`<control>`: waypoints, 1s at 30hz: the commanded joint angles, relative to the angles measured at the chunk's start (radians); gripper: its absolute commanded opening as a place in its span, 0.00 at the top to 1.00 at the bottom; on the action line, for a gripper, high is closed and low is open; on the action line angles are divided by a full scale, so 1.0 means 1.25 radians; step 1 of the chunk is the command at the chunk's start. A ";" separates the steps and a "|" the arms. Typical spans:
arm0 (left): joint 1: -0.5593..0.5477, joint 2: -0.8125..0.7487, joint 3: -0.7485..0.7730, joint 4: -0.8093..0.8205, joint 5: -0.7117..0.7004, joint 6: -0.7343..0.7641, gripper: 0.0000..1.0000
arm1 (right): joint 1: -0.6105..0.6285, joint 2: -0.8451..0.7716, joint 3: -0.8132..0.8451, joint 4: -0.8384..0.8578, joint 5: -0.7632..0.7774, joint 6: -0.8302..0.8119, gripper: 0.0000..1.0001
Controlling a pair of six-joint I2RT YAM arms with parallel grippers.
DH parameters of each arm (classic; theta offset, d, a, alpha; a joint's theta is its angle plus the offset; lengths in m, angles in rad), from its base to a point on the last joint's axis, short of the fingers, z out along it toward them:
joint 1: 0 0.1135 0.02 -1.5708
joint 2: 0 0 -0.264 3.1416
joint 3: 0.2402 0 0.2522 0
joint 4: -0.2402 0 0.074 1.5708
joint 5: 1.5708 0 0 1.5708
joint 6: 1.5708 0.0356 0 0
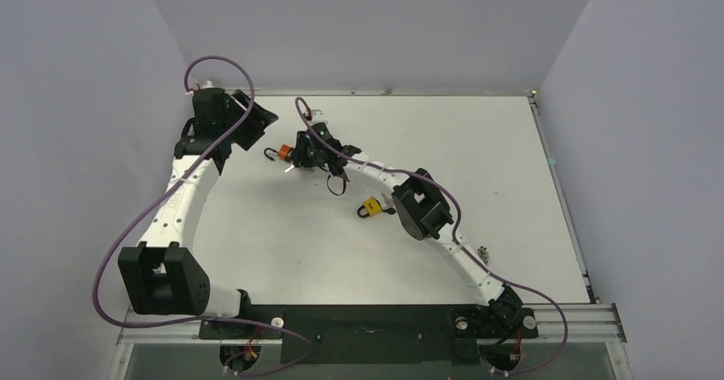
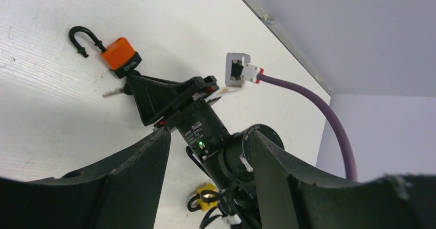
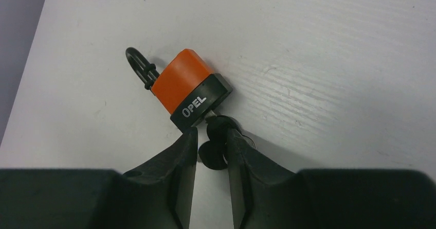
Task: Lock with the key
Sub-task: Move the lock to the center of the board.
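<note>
An orange padlock point(image 1: 283, 151) point(image 2: 120, 55) point(image 3: 182, 82) lies on the white table with its black shackle point(image 3: 138, 62) swung open. A black-headed key point(image 3: 216, 139) sticks into its base. My right gripper point(image 1: 296, 156) point(image 3: 212, 132) is down at the table and its fingers are slightly open at the key's head. A second key on the same ring shows as a silver blade point(image 2: 109, 91) beside the fingers. My left gripper point(image 1: 259, 124) point(image 2: 208, 136) is open and empty, held above the table to the back left of the lock.
A yellow padlock point(image 1: 371, 207) point(image 2: 204, 194) lies under my right forearm. A small metal item point(image 1: 483, 252) lies near the right arm's base. The purple cable point(image 2: 329, 116) arcs over the right wrist. Walls stand close at the back and left.
</note>
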 commanded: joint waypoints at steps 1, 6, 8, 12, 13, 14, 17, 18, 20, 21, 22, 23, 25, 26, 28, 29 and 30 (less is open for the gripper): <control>0.006 0.027 -0.001 0.086 -0.040 -0.028 0.44 | 0.009 -0.069 -0.039 -0.054 0.040 -0.049 0.73; 0.006 0.028 -0.010 0.090 -0.042 -0.024 0.44 | 0.016 -0.096 -0.058 -0.066 0.058 -0.082 0.69; 0.007 0.024 -0.015 0.089 -0.046 -0.022 0.44 | 0.020 -0.110 -0.079 -0.070 0.066 -0.097 0.68; 0.007 0.023 -0.026 0.086 -0.055 -0.018 0.44 | 0.021 -0.138 -0.127 -0.071 0.071 -0.120 0.69; 0.007 0.025 -0.027 0.084 -0.057 -0.014 0.44 | 0.021 -0.143 -0.137 -0.071 0.071 -0.128 0.69; 0.006 0.027 -0.029 0.083 -0.062 -0.012 0.44 | 0.021 -0.156 -0.158 -0.071 0.071 -0.132 0.69; 0.007 0.036 -0.033 0.073 -0.073 0.001 0.44 | 0.022 -0.184 -0.205 -0.065 0.074 -0.157 0.71; 0.007 0.037 -0.037 0.072 -0.079 0.002 0.44 | 0.022 -0.203 -0.235 -0.062 0.073 -0.167 0.72; 0.006 0.041 -0.050 0.071 -0.085 0.006 0.44 | 0.022 -0.236 -0.287 -0.047 0.080 -0.181 0.72; 0.005 0.041 -0.061 0.072 -0.086 0.007 0.44 | 0.022 -0.248 -0.305 -0.037 0.080 -0.185 0.72; 0.004 0.039 -0.068 0.073 -0.086 0.008 0.44 | 0.022 -0.268 -0.339 -0.033 0.081 -0.193 0.73; 0.004 0.037 -0.081 0.077 -0.086 0.007 0.44 | 0.021 -0.288 -0.367 -0.026 0.092 -0.198 0.74; 0.002 0.031 -0.098 0.081 -0.084 0.008 0.44 | 0.020 -0.316 -0.407 -0.019 0.105 -0.211 0.81; 0.002 0.026 -0.102 0.082 -0.084 0.007 0.44 | 0.020 -0.324 -0.421 -0.017 0.111 -0.218 0.85; 0.000 0.018 -0.115 0.085 -0.083 0.009 0.44 | 0.019 -0.352 -0.458 -0.012 0.115 -0.230 0.87; -0.003 0.015 -0.123 0.085 -0.083 0.010 0.44 | 0.017 -0.373 -0.489 -0.005 0.115 -0.233 0.87; -0.004 0.008 -0.127 0.085 -0.085 0.012 0.44 | 0.014 -0.384 -0.504 0.000 0.115 -0.236 0.87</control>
